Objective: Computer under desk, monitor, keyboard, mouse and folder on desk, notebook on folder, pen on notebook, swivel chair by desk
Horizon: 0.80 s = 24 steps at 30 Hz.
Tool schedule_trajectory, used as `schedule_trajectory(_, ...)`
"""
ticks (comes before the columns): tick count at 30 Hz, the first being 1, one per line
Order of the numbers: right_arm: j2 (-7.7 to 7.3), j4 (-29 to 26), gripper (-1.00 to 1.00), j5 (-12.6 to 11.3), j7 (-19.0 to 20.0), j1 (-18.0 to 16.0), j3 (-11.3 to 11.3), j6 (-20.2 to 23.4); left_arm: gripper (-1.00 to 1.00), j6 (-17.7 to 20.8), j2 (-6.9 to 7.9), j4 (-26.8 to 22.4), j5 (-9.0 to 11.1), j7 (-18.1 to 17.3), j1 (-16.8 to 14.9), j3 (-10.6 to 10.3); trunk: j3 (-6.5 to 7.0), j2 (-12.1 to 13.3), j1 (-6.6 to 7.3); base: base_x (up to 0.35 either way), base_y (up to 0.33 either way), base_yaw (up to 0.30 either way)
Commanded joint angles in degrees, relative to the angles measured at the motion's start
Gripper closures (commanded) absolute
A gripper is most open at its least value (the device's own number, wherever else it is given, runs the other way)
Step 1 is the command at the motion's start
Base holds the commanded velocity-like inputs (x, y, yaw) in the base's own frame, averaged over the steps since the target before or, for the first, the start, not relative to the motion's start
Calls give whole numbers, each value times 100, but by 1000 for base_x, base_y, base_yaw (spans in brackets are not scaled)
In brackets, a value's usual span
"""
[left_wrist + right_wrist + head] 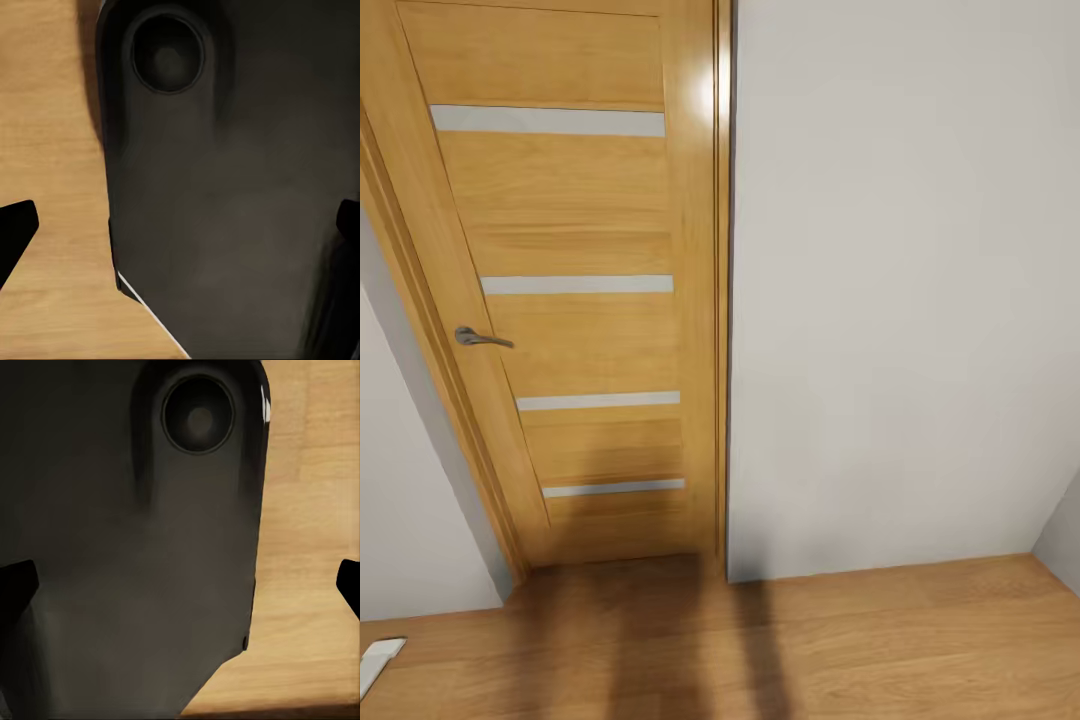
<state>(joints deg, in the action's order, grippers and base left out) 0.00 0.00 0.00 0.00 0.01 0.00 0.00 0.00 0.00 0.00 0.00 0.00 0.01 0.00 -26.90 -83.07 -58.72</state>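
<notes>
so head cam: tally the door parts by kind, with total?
Oak door: 1
Frosted strips: 4
Lever handle: 1
Total: 6

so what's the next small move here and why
Probably turn the base away from the wall to look for the desk. The head view faces an oak door with its lever handle, a blank wall and wood floor, with nothing to pick up. Both wrist views look down past the robot's dark body at floor, and each tool's fingertips stand wide apart, holding nothing.
</notes>
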Motion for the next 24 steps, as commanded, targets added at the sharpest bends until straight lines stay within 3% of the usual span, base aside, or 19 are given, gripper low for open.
schedule_trajectory(1,33,32,-100,13,7,-34,33,26,-100,-17,-33,-33,-17,-24,-6,-33,15,39,22,0,0,0)
schedule_trajectory(4,109,34,-100,59,27,-96,-53,47,-100,-7,-130,-122,-12,-52,-3,-41,69,159,87,0,0,0)
schedule_trajectory(8,89,27,-100,41,27,-120,-94,42,-100,-8,-258,-128,-9,-66,3,-36,141,320,175,0,0,0)
schedule_trajectory(24,79,-10,-100,27,19,-139,-129,12,-100,9,-284,-134,-16,-67,2,-26,428,961,527,0,0,4)
